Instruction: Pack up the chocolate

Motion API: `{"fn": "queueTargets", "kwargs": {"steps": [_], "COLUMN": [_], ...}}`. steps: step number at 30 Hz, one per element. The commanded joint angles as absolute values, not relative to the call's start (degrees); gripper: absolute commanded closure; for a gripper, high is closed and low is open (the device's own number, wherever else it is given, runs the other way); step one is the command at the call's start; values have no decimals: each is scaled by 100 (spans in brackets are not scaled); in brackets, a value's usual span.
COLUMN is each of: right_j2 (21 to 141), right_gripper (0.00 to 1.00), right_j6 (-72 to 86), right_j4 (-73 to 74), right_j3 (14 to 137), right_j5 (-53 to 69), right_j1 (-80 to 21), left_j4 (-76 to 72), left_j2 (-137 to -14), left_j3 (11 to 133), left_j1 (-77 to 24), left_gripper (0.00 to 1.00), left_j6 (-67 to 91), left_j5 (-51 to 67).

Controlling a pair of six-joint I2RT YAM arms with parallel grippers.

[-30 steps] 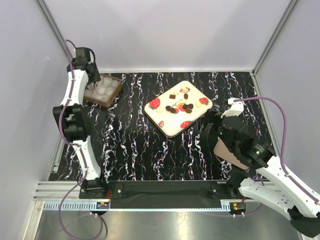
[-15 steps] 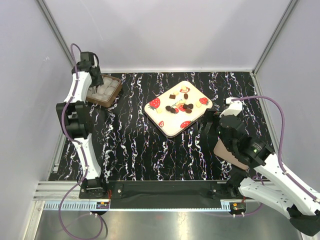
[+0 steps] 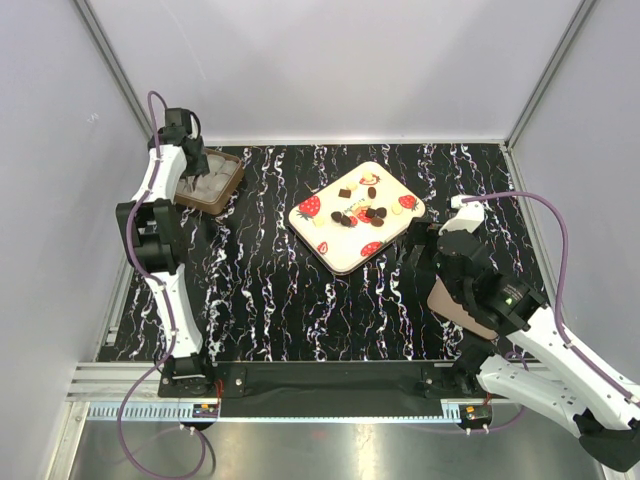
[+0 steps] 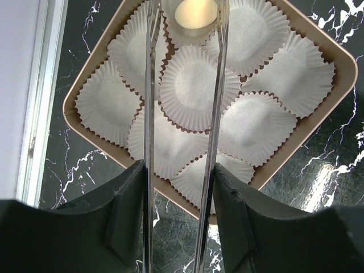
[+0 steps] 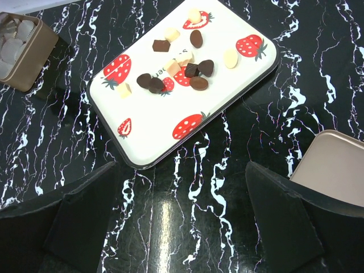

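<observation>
One cream round chocolate lies in a white paper cup at the far side of the brown box, and the other paper cups in the left wrist view show nothing in them. The left gripper hangs straight over this box. Its two thin fingers are parted, running down on either side of the middle cup. There is a clear gap between the left finger and the cream chocolate, so the piece is released, not grasped.

A dozen or so more chocolates, dark brown, tan and cream, sit on the white strawberry tray. Most are bunched toward its far end, with one cream piece a little apart. The tray lies slanted at the middle of the black, white-veined counter, well apart from the box in the far left corner.

The right gripper hovers above the counter just near of the tray, spread wide with nothing between its fingers. A tan, round-cornered piece lies on the counter beside it, partly under the right arm.
</observation>
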State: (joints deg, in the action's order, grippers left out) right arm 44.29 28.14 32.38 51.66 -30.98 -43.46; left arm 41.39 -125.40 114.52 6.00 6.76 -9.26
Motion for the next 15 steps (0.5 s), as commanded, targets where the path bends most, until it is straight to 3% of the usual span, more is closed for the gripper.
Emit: {"fn": "queueTargets", "kwargs": {"steps": [1,8,15], "right_j2": [4368,4316,4351], "right_gripper": [0,0,0], "right_j6": [2725,2716,2865], "right_j4": [3041,3129,3498], "right_j3": [5203,5308,5546], "right_j5": [-3340,-3173,-2918], "right_j1": [-4359,-4359,-4359], "left_j4": [3876,3990,4096], "left_j2": [-12217,-11524,-10680], "left_j3": [11733,11672,10760], "left_j1": [615,554,203], "left_gripper": [48,49,49], "left_j6": [562,606,843], "left_j5": [-949,-677,-624]}}
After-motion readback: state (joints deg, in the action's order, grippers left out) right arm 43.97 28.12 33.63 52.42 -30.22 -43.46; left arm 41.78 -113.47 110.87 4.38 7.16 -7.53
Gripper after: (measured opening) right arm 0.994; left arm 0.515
